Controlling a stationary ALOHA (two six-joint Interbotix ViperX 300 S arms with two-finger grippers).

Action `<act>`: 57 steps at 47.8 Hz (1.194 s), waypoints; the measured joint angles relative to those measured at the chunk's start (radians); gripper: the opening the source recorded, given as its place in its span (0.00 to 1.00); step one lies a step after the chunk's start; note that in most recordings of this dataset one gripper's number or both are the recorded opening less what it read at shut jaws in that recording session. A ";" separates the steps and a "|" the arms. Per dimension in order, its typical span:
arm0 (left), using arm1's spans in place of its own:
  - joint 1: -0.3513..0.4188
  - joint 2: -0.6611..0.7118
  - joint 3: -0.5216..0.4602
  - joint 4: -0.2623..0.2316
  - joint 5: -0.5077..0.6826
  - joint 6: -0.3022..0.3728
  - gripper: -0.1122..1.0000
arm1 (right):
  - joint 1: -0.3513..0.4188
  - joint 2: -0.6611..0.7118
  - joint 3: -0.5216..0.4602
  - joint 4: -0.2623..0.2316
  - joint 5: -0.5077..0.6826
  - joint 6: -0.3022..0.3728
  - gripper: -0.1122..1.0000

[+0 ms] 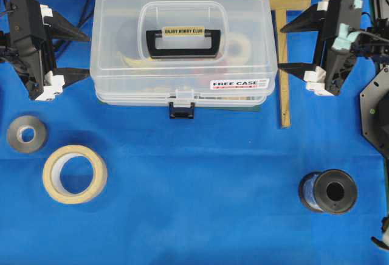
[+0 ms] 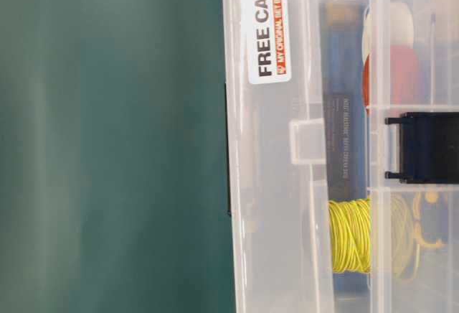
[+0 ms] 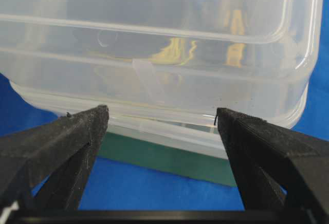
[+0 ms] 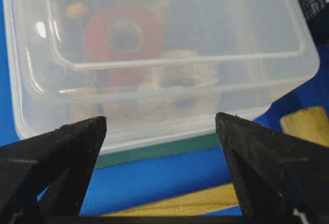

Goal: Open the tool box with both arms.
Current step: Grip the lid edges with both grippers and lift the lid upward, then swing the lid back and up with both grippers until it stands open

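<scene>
the tool box [image 1: 182,49] sits partly open at the back middle of the blue table [image 1: 194,216], its black latch [image 1: 182,108] facing front. my left pincer [image 1: 82,54] and my right pincer [image 1: 287,47] flank its short ends, both spread wide, gripping nothing. a wooden mallet [image 1: 284,64] lies under my right pincer.

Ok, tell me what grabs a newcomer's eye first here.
The clear tool box dominates the upper middle of the blue table, lid partly lifted, black handle on top. The left gripper and right gripper flank its ends, jaws open. Nearer the front lie a roll of masking tape and a black spool.
</scene>
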 measured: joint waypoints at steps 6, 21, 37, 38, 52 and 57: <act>0.009 -0.028 0.000 0.000 0.000 0.000 0.93 | 0.000 -0.017 0.000 -0.002 0.000 0.000 0.87; 0.044 -0.120 0.000 0.000 0.003 0.000 0.93 | -0.003 -0.032 -0.003 0.000 -0.008 0.000 0.87; 0.069 -0.135 0.000 0.000 -0.014 0.000 0.93 | -0.025 -0.041 -0.003 -0.002 -0.029 0.000 0.87; 0.071 -0.135 0.000 0.002 -0.020 0.000 0.93 | -0.028 -0.043 -0.003 -0.002 -0.031 0.000 0.87; 0.115 -0.135 0.000 0.000 -0.077 -0.002 0.93 | -0.084 -0.051 -0.003 -0.002 -0.074 0.000 0.87; 0.140 -0.135 0.000 0.000 -0.101 0.000 0.93 | -0.106 -0.051 -0.005 -0.002 -0.092 0.000 0.87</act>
